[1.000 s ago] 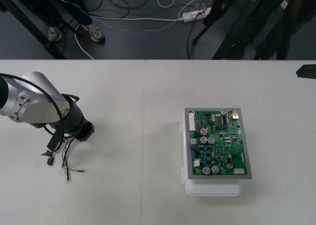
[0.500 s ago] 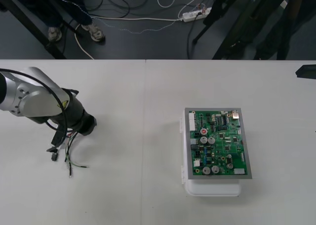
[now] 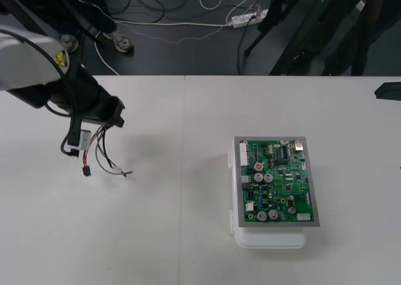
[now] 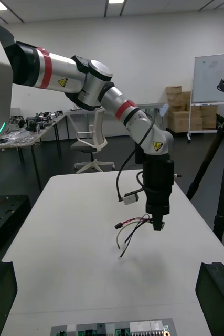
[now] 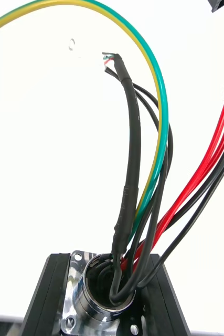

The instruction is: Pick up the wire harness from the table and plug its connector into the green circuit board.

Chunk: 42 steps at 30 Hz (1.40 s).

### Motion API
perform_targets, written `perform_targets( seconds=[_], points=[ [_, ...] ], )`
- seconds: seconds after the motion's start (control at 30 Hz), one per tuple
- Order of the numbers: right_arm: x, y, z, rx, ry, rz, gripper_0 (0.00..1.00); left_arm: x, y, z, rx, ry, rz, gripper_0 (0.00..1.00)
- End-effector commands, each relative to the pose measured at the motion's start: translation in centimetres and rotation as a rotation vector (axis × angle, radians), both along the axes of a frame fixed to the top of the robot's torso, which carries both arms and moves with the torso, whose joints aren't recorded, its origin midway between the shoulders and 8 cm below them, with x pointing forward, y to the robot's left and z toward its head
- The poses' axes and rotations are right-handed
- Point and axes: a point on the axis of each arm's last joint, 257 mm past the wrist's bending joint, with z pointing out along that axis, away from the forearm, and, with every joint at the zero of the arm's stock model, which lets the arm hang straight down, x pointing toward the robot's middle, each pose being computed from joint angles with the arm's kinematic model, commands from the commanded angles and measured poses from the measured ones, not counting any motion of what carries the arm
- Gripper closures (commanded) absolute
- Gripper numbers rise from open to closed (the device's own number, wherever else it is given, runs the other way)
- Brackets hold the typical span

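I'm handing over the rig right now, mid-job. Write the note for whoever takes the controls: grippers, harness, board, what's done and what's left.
Left gripper: shut on the harness's metal socket, held above the table on the robot's left side.
Right gripper: parked at the table's right edge, fingers open.
Harness: wires hang below the left gripper, with the black plug out to the side.
Green circuit board: on its white base, right of centre, with nothing plugged in from the harness.
Done: harness picked up.
Left: carry it over to the board and seat the plug.
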Motion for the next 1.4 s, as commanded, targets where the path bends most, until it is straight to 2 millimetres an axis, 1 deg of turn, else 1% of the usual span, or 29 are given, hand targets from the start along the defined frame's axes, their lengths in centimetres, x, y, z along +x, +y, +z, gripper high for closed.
perform_targets(
  seconds=[0.03,0.1,0.13,0.17,0.2,0.23,0.3,0.43,0.5,0.53,0.57,0.6,0.63,0.67,0.7,0.8,0.83,0.87,0.93,0.97,1.13,1.17,1.23,1.27,1.33,1.37,1.4],
  points=[
    [-0.8,0.8,0.1,-0.008,-0.055,0.035,0.0,-0.7,1.6,6.5,-0.028,0.018,0.006,1.0],
    [-0.9,0.9,0.2,-0.007,-0.055,0.038,0.0,-1.0,1.5,9.0,-0.082,0.034,0.054,1.0],
    [-0.9,0.9,0.1,-0.009,-0.054,0.037,0.0,-1.2,1.3,9.7,-0.102,0.041,0.066,1.0],
    [-1.0,0.9,0.2,-0.008,-0.055,0.039,0.0,-1.4,1.3,10.1,-0.113,0.048,0.074,1.0],
    [-1.0,0.9,0.2,-0.008,-0.055,0.039,0.0,-1.8,1.2,11.8,-0.165,0.068,0.108,1.0],
    [-1.0,0.9,0.1,-0.009,-0.053,0.038,0.0,-2.0,1.1,12.2,-0.179,0.077,0.116,1.0],
    [-1.0,0.9,0.2,-0.008,-0.056,0.04,0.0,-2.8,0.8,14.0,-0.24,0.108,0.151,1.0],
    [-1.0,0.9,0.2,-0.008,-0.053,0.04,0.0,-3.9,0.7,16.8,-0.331,0.153,0.209,1.0],
    [-1.0,1.0,0.2,-0.007,-0.055,0.041,0.0,-4.7,0.6,18.6,-0.389,0.182,0.238,1.0],
    [-1.0,1.0,0.2,-0.007,-0.055,0.041,0.0,-4.7,0.6,18.6,-0.389,0.182,0.238,1.0],
    [-1.1,1.0,0.2,-0.009,-0.053,0.042,0.0,-5.4,0.5,20.0,-0.43,0.208,0.256,1.0],
    [-1.2,1.1,0.3,-0.01,-0.054,0.046,0.0,-5.9,0.2,21.0,-0.454,0.224,0.266,1.0],
    [-1.2,1.1,0.3,-0.01,-0.054,0.046,0.0,-5.9,0.2,21.0,-0.454,0.224,0.266,1.0],
    [-1.3,1.2,0.3,-0.012,-0.055,0.051,0.0,-6.6,-0.1,22.2,-0.485,0.253,0.279,1.0],
    [-1.4,1.3,0.3,-0.011,-0.055,0.053,0.0,-6.8,-0.2,22.6,-0.491,0.262,0.281,1.0],
    [-1.7,1.7,0.7,-0.018,-0.065,0.067,0.0,-8.0,-1.0,24.9,-0.536,0.311,0.301,1.0],
    [-1.7,1.7,0.8,-0.018,-0.066,0.069,0.0,-8.2,-1.1,25.1,-0.545,0.324,0.305,1.0],
    [-1.8,1.9,1.0,-0.019,-0.071,0.075,0.0,-8.8,-1.5,26.0,-0.577,0.354,0.315,1.0],
    [-1.8,2.0,1.1,-0.02,-0.073,0.08,0.0,-9.2,-1.8,26.7,-0.599,0.369,0.32,1.0],
    [-1.9,2.3,1.2,-0.021,-0.068,0.09,0.0,-9.6,-2.3,28.1,-0.628,0.382,0.32,1.0],
    [-2.1,3.3,0.9,-0.027,-0.047,0.13,0.0,-11.4,-3.5,30.1,-0.68,0.45,0.334,1.0],
    [-2.1,3.4,0.8,-0.03,-0.044,0.135,0.0,-11.5,-3.7,30.4,-0.693,0.453,0.332,1.0],
    [-2.1,3.8,0.7,-0.039,-0.044,0.142,0.0,-11.5,-4.6,31.2,-0.743,0.473,0.343,1.0],
    [-2.0,3.8,0.7,-0.045,-0.047,0.141,0.0,-11.6,-5.1,31.9,-0.771,0.473,0.337,1.0],
    [-2.2,4.1,0.7,-0.056,-0.054,0.147,0.0,-12.2,-5.8,32.5,-0.804,0.482,0.335,1.0],
    [-2.2,4.1,0.7,-0.056,-0.054,0.147,0.0,-12.2,-5.8,32.5,-0.804,0.482,0.335,1.0],
    [-2.3,4.3,0.9,-0.066,-0.06,0.149,0.0,-12.8,-6.7,32.8,-0.829,0.493,0.333,1.0]
  ],
)
